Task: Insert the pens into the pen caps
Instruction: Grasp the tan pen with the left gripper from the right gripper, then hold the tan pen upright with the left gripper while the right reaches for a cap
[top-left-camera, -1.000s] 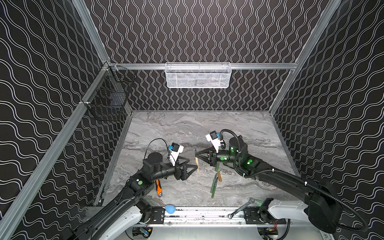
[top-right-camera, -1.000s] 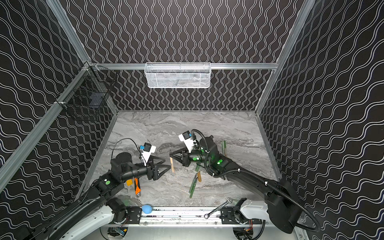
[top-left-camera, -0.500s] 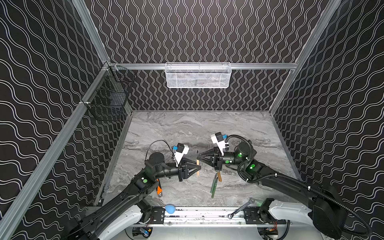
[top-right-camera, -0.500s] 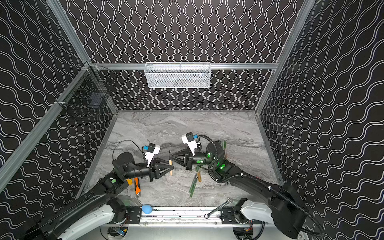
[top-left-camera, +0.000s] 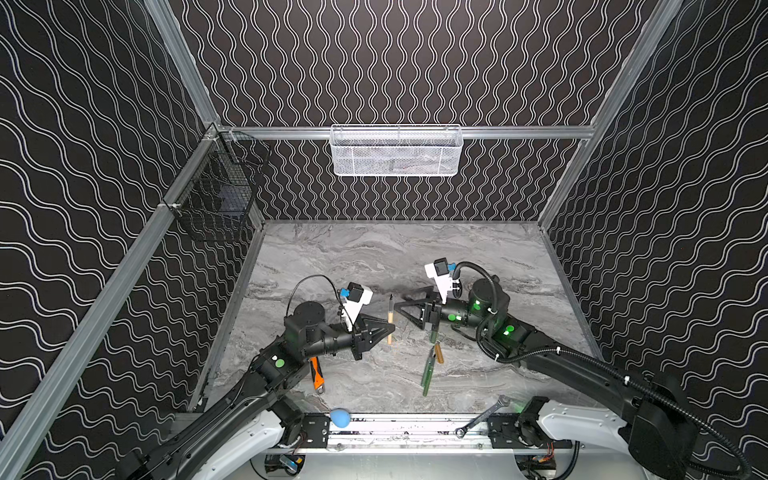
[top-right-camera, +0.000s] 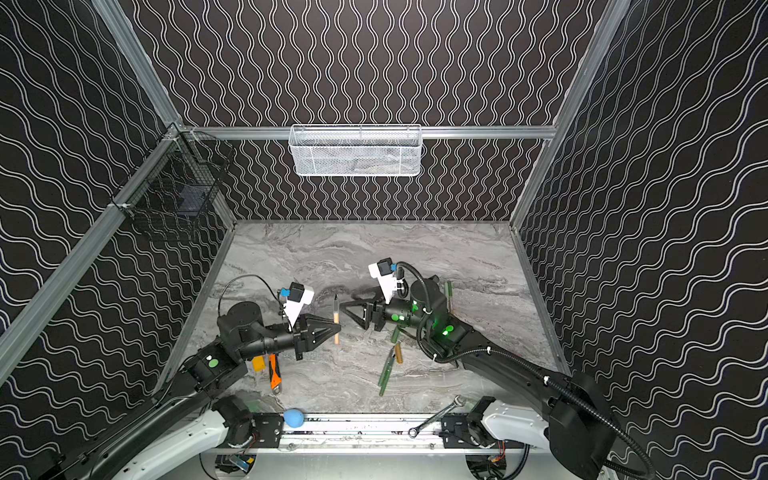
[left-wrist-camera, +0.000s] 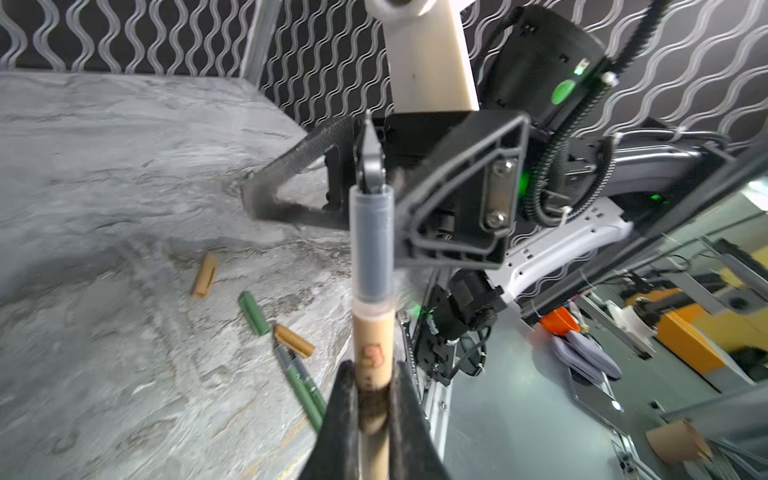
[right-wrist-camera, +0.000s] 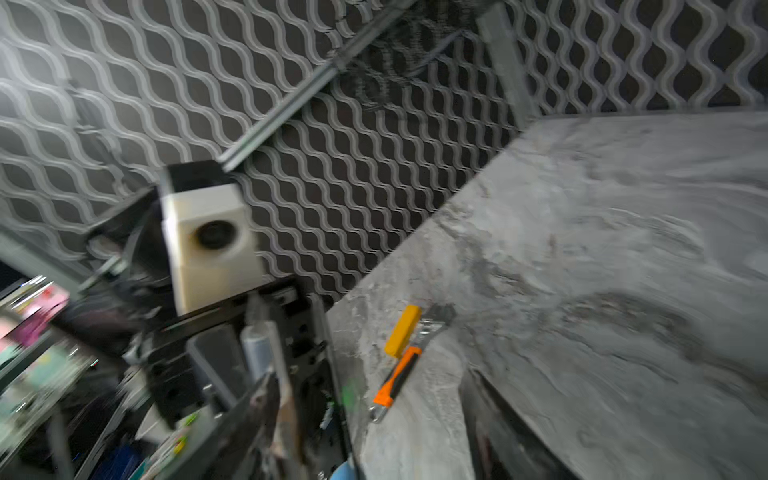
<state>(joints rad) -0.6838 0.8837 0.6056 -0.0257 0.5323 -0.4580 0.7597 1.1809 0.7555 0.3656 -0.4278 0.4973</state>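
Our left gripper (top-left-camera: 390, 331) is clamped on a tan-orange pen (top-left-camera: 390, 316) and holds it upright above the table, its dark tip bare at the top. Our right gripper (top-left-camera: 401, 302) sits just beside that pen, jaws spread and empty.

Below them on the marble table (top-left-camera: 374, 257) lie a tan-orange cap (left-wrist-camera: 205, 275), a green cap (left-wrist-camera: 254, 307) and a second tan-orange cap (left-wrist-camera: 294, 340). Two green pens (left-wrist-camera: 307, 386) lie side by side near them, their grey fronts uncovered.

As far as we can see, no pen wears a cap. We judge the task barely begun: every pen in view needs capping, starting with the held one.
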